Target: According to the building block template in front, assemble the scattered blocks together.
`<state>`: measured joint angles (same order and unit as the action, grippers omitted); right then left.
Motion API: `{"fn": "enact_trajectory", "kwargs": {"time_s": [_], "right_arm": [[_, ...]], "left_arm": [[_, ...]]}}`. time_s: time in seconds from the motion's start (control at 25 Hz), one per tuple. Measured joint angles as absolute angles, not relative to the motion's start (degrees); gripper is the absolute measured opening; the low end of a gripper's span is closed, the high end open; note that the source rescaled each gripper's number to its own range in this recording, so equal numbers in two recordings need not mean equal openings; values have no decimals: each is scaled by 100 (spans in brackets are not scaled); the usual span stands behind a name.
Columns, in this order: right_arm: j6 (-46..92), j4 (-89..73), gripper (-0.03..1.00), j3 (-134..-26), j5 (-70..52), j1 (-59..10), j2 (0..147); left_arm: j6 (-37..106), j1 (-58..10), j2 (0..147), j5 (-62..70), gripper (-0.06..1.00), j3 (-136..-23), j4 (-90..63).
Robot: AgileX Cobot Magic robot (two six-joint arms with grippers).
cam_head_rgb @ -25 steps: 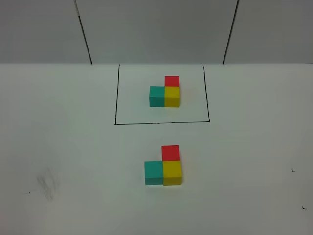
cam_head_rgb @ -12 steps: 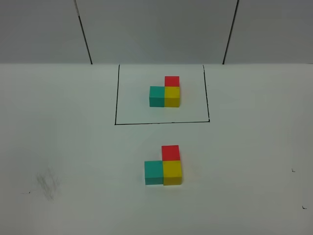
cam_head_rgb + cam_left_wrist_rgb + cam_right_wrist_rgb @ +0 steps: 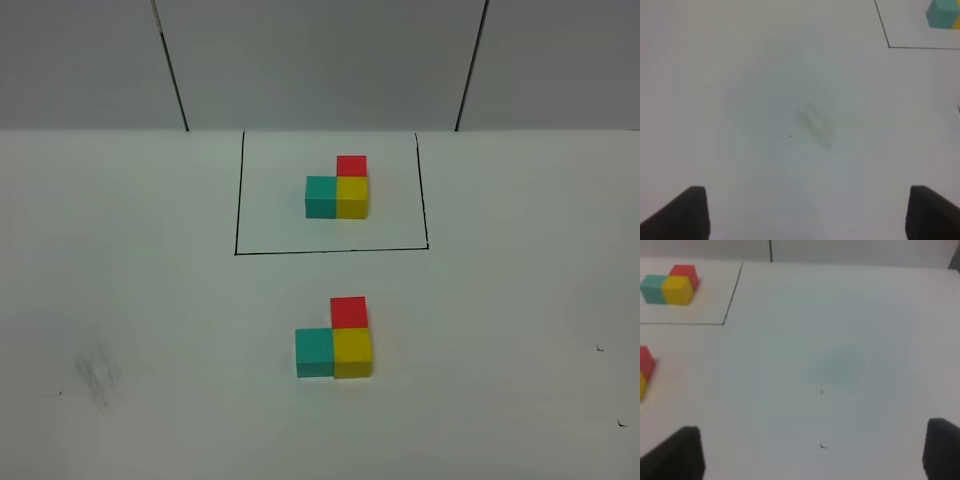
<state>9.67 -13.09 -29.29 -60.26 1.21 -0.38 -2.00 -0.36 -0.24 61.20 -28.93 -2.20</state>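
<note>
The building block template stands at the back inside a thin black outline, with teal left, yellow right and red behind the yellow. The scattered blocks sit nearer the front, touching in the same L shape: teal, yellow, red. Neither arm shows in the exterior high view. My left gripper is open over bare table, with the template's teal cube at the frame corner. My right gripper is open and empty, with the template and the loose red block off to one side.
The white table carries a grey smudge at the front left, also in the left wrist view. Small dark marks lie at the right. A white wall with two black seams stands behind the table.
</note>
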Motion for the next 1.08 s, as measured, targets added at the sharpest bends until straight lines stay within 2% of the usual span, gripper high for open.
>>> {"fn": "enact_trajectory", "kwargs": {"time_s": [0.44,0.76,1.08], "right_arm": [[679,-1183,82,-2877,-6125,76,-38],[677,-1224,82,-2871,-6125,-747,-38],[671,-1441,82,-2871,-6137,-780,-38]], "left_arm": [[-200,-36,-24,6120,95,-2893,-220],[-200,-36,-24,6120,95,-2893,-220],[-200,-36,-24,6120,95,-2893,-220]]}}
